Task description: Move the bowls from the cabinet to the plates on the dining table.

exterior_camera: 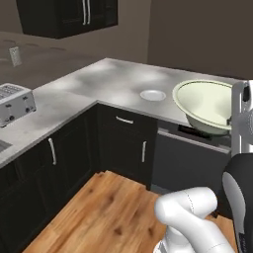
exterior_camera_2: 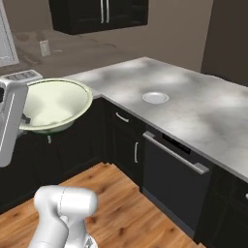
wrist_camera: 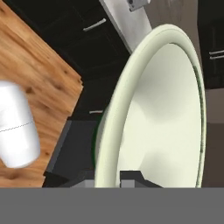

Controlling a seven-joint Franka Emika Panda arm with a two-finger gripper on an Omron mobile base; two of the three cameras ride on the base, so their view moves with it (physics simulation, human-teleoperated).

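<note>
One cream-white bowl is up in the air in front of the marble table, carried by the claw, whose fingers are pinched narrow on its rim, one inside and one outside. The bowl is wide and shallow, pale inside, with a thin dark green line near the lip. One small white plate lies on the table, well apart from the bowl. One toaster stands at the left. One dark wall cabinet hangs above, doors apparently closed.

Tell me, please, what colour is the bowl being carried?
Cream-white bowl, with dark green low outside; clearest in the right base view.
</note>
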